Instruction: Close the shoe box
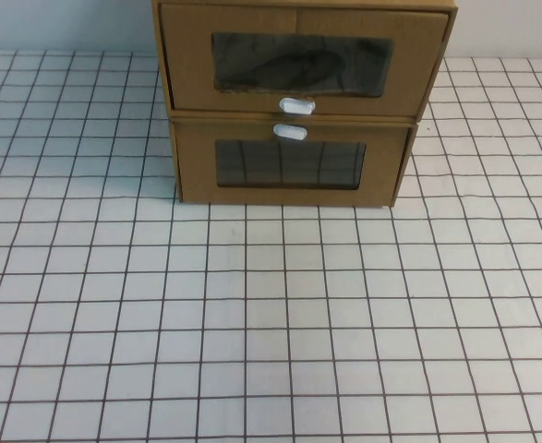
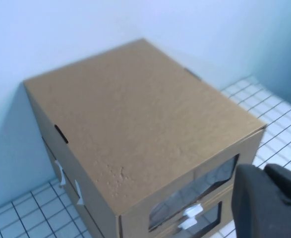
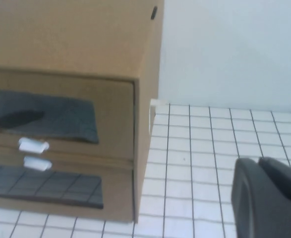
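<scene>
Upper shoe box (image 1: 300,63), top centre, drawer looks nearly shut. Left gripper (image 2: 271,201) and right gripper (image 3: 269,196), lower right of wrist views; fingers look shut. Risk: off-centre push skews the stack.

A raised camera looks down at the gridded table (image 1: 271,323) and the stacked boxes' fronts, the left wrist camera views the shoe box (image 2: 135,144) from above, the right wrist camera faces its front corner closely.
</scene>
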Controlling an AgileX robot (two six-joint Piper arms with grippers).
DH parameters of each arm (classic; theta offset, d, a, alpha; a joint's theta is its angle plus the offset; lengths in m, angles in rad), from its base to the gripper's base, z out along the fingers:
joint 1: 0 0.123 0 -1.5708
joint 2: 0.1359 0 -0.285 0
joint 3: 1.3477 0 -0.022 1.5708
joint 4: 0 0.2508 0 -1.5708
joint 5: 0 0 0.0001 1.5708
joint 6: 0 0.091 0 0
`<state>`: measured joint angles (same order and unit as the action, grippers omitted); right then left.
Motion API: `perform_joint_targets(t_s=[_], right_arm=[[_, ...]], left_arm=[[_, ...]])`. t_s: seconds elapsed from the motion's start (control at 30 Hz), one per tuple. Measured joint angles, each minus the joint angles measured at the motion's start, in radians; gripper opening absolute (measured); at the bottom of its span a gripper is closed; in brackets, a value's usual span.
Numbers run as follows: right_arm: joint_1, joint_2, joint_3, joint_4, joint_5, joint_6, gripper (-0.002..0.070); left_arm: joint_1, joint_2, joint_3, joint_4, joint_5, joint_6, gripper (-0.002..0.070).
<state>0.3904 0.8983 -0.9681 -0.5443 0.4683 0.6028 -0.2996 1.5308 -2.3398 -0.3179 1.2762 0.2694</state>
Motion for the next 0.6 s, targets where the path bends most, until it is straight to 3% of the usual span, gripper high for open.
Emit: perform_joint_targets(t_s=[0.17,0.3,0.6], right_arm=[[0.0,-0.21,0.189,0.054,-0.017,0.0,-0.0013],[0.0,-0.364,0.337,0.119,-0.026,0.0,-0.0013],[0.0,-0.564,0.607,0.169,-0.083,-0.025,-0.0013]], left_arm=[[-0.006,-0.176,0.125,0.0,0.0,-0.009,-0.0002],[-0.007,-0.344,0.374,-0.003,-0.038,-0.009,-0.0002],[-0.007,-0.806,1.161,-0.003,-0.438,-0.002,-0.0003]])
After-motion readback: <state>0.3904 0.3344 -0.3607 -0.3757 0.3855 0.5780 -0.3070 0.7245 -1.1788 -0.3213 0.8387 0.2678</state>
